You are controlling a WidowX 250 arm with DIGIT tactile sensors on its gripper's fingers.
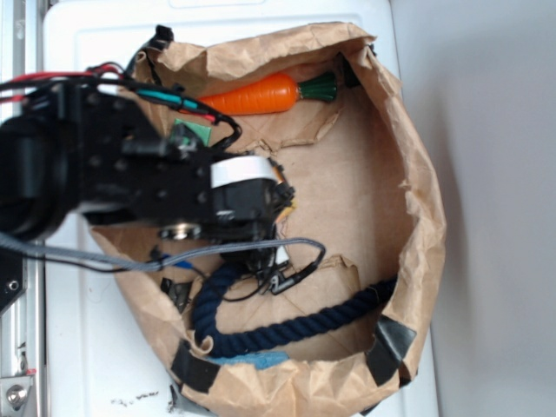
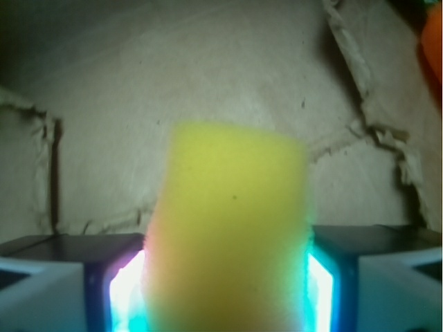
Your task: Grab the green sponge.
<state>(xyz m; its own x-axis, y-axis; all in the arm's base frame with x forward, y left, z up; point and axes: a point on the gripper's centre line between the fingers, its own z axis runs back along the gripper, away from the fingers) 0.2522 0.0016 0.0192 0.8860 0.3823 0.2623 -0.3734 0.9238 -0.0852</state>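
exterior view from overhead: a crumpled brown paper liner [image 1: 417,174] fills most of the white tabletop [image 1: 78,347], its edges turned up like the walls of a shallow basin and pinned at the corners with black tape [image 1: 391,340]. the black robot arm [image 1: 95,169] reaches in from the left, trailing red, black and grey cables, and covers the middle-left of the paper. a dark navy rope [image 1: 287,326] curls along the lower part of the liner, from under the arm round towards the right wall. an orange carrot [image 1: 261,95] with a dark green top lies near the upper edge, well apart from the rope. just beside the arm's upper edge, a small corner of the green sponge [image 1: 193,133] shows on the paper below the carrot's narrow end — most of it is hidden by the arm and cables.

the gripper [image 2: 228,277] is concealed under the arm in the overhead picture, but the wrist view shows it plainly: its two pale blue fingers [image 2: 41,294] stand at either side of a yellow sponge [image 2: 232,235], which fills the gap between them and is clamped there, lit by a bright glow at both contact edges. behind it lies bare torn paper, with a sliver of the carrot at the top right corner. the green sponge itself does not appear in the wrist view — it lies outside the jaws, untouched.
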